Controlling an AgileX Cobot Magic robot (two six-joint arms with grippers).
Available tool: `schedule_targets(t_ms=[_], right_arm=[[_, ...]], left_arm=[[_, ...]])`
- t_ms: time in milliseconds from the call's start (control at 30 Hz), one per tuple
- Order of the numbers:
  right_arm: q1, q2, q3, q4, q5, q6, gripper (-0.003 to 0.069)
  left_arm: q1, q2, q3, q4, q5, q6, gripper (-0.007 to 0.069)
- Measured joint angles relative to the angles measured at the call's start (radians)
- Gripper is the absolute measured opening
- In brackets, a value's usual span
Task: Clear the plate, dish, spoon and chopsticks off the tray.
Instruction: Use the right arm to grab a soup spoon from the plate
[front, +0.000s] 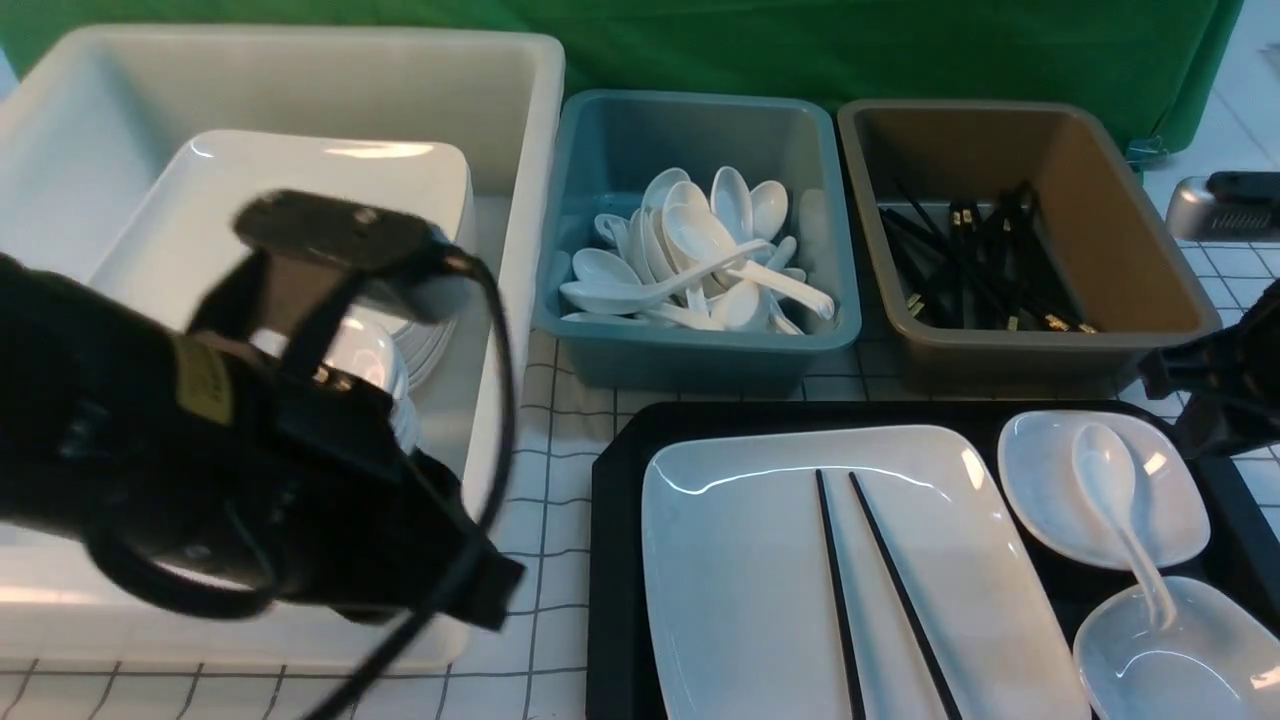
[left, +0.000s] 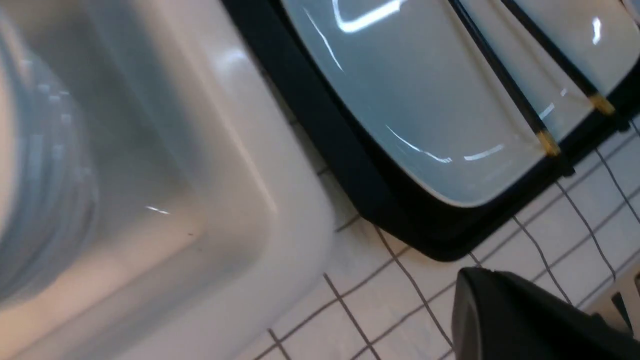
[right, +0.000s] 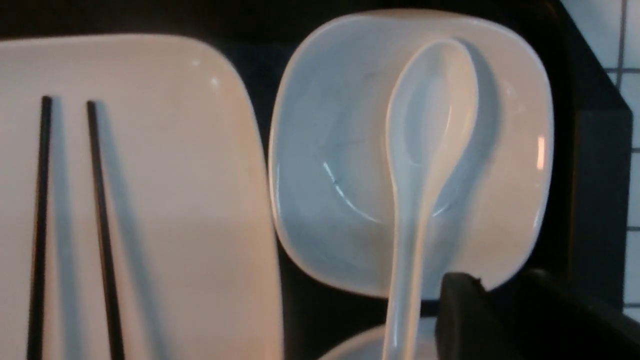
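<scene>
The left arm (front: 170, 450) is a dark blur in the front view, covering much of the white bin (front: 300, 80) left of the tray (front: 615, 520) and part of the crockery stacked inside it; its fingertips are hidden there. In its wrist view only one black piece of the left end effector (left: 520, 315) pokes in, above the gridded table (front: 560, 440) by the tray's corner, and its jaws are pressed together with nothing between them. The right arm (front: 1225, 390) is cut off at the tray's right edge. The right end effector (right: 500, 315) shows in the front view as a dark shape by the far dish's right rim, well above the tray's far right corner. Its jaws are slightly open; whether they are moving cannot be told. The plate (front: 740, 580) fills the tray's left and middle, its near edge out of frame. The chopsticks (front: 880, 590) lie side by side on the plate, near ends cut off in front. The left wrist view shows gold-banded ends crossing the plate's rim to the tray's edge. On the tray's right side the spoon lies bowl up in the far dish (front: 1170, 510), its handle reaching over the near dish (front: 1200, 670), which is partly out of frame. Behind the tray stand a teal bin (front: 690, 130) of spoons and a brown bin (front: 1000, 140) of dark chopsticks, hard to tell apart
</scene>
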Motion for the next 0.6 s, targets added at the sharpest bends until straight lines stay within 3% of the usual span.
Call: schedule_targets(t_ms=[167,300,433,533,600], right_arm=[[-0.006,0.128,-0.002,0.019,-0.057,-0.006,0.0370],[-0.008,0.223,-0.002,0.021,-0.078,0.038,0.0430],[-0.008,0.267,-0.002,0.021,-0.083,0.038,0.0426],[-0.008,0.280,-0.002,0.024,-0.086,0.038,0.0373],[-0.008,0.281,-0.002,0.024,-0.084,0.038,0.0259]], left_arm=[[-0.096,0.095,-0.068,-0.001,0.007,-0.007,-0.0006],[-0.125,0.163,-0.132,0.024,0.018,-0.011,-0.0006],[-0.125,0.199,-0.162,0.047,0.009,-0.013,-0.0006],[-0.125,0.232,-0.170,0.053,-0.056,0.033,-0.0006],[-0.125,0.255,-0.170,0.021,-0.142,0.093,-0.0006]])
